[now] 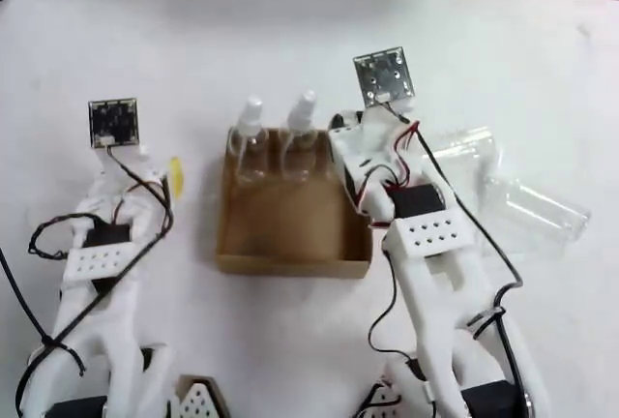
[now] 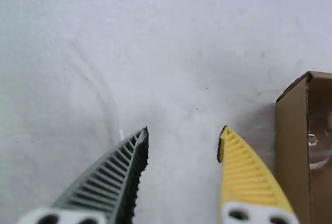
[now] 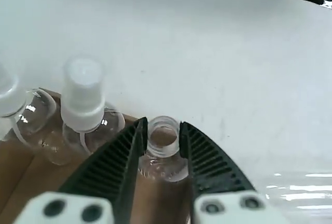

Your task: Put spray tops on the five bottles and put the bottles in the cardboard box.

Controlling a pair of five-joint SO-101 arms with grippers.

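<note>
One uncapped bottle (image 3: 165,142) sat clamped at the neck betw. the black jaws of my right gripper (image 3: 162,125). It was upright, w/ its open mouth just past the tips. I held it over the far corner of the cardboard box (image 1: 290,265). I couldn't tell if its base touched the box floor.

Just beside those jaws, on their left, the nearest capped bottle (image 3: 83,99) stood upright in the box w/ a white spray top on. The second capped bottle (image 1: 250,142) stood next to it, one step further from the jaws, along the same far wall.

Out to the right of those jaws, apart from the box, a clear bottle (image 1: 537,210) lay on its side on the white table (image 1: 290,41). Another loose bottle (image 1: 464,145) lay near it.

My left gripper (image 2: 184,130) had its jaws apart w/ nothing betw. them. The grey finger (image 2: 114,177) and yellow finger (image 2: 244,172) hung over bare table. A box corner stood just beside the yellow one, on its outer side.
</note>
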